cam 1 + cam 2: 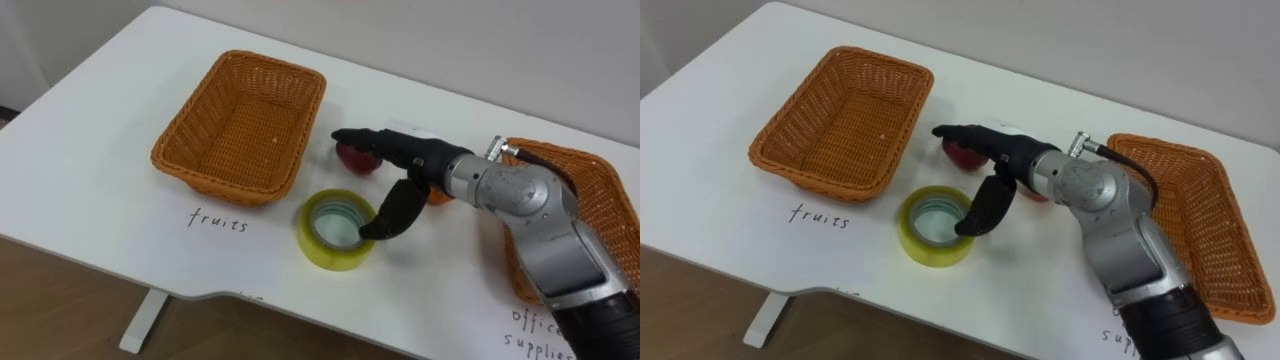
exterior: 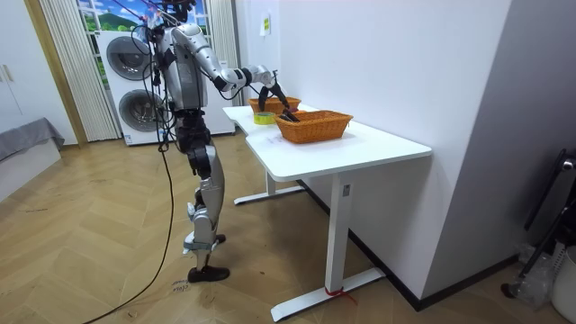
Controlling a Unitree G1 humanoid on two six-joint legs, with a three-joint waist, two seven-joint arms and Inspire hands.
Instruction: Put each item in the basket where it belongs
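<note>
On the table (image 1: 100, 150), the roll of tape (image 1: 330, 256) sits near the front edge. From the tape, one basket (image 1: 245, 130) lies at ten o'clock, a round fruit (image 1: 352, 157) is close by at twelve o'clock, and the other basket (image 1: 610, 200) is well off at three o'clock. The right hand (image 1: 410, 155) is above the fruit and the tape.

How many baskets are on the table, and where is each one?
2. The left basket stands by the handwritten word fruits; the right basket stands partly behind the robot's right arm.
</note>
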